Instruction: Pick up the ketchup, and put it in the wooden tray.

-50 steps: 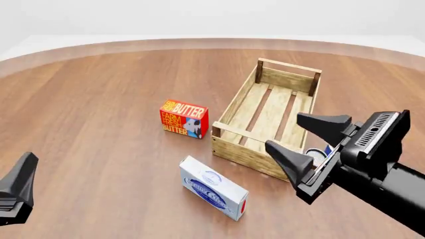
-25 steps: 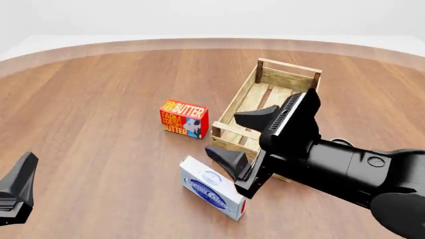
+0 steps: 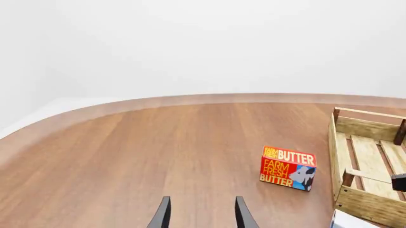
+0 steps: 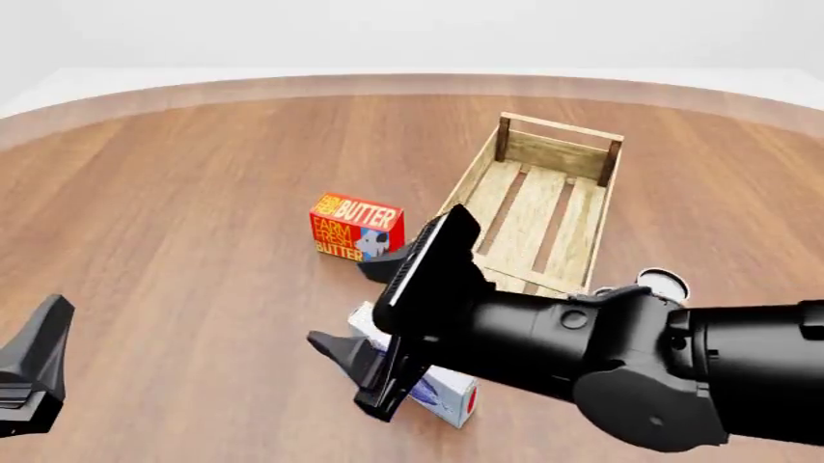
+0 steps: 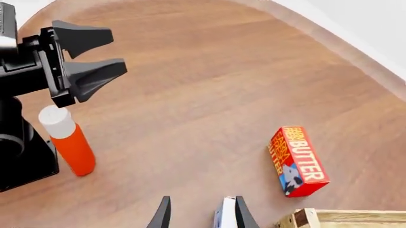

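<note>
While the ketchup (image 5: 68,141) stands upright on open table (image 4: 193,174) beside the left arm's base, both end effectors gape wide, empty: right end effector (image 4: 367,304) over the white box (image 4: 445,391), left end effector (image 5: 85,52) above the ketchup.

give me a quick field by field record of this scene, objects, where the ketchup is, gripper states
ketchup: upright on the table beside the left arm's base, seen only in the right wrist view
wooden tray: nothing seen inside, just right of centre in the front view
butter box: on the table left of the tray
white and blue box: near the tray's front corner, partly hidden by the right arm
left gripper: open, holding nothing, above the ketchup in that view
right gripper: open, holding nothing, over the white and blue box
task state: ketchup not yet grasped
</note>
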`<control>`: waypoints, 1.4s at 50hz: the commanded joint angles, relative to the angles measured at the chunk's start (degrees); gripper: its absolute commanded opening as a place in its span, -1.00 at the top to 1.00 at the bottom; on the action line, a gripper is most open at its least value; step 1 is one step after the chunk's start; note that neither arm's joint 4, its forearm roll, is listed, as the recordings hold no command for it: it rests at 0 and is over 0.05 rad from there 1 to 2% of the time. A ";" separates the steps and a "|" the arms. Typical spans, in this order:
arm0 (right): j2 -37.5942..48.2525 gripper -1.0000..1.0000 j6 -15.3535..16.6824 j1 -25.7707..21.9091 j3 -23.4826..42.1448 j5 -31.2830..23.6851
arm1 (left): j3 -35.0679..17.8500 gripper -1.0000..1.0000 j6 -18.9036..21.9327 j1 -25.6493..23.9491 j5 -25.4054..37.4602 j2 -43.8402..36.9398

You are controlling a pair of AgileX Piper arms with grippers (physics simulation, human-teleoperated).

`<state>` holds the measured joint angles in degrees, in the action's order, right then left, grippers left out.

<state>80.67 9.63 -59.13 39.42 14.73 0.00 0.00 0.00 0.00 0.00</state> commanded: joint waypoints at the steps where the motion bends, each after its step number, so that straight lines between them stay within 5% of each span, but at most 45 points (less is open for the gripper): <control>1: 7.42 -1.00 -0.16 -3.20 2.84 2.22 | 0.00 -1.00 0.00 0.00 0.00 0.00; 21: 13.17 -1.00 -2.53 -8.44 5.94 3.81 | 0.00 -1.00 0.00 0.00 0.00 0.00; 70: 26.14 -1.00 -1.08 -19.98 21.67 -1.27 | 0.00 -1.00 0.00 0.00 0.00 0.00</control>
<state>104.48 8.28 -76.92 57.60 14.90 0.00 0.00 0.00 0.00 0.00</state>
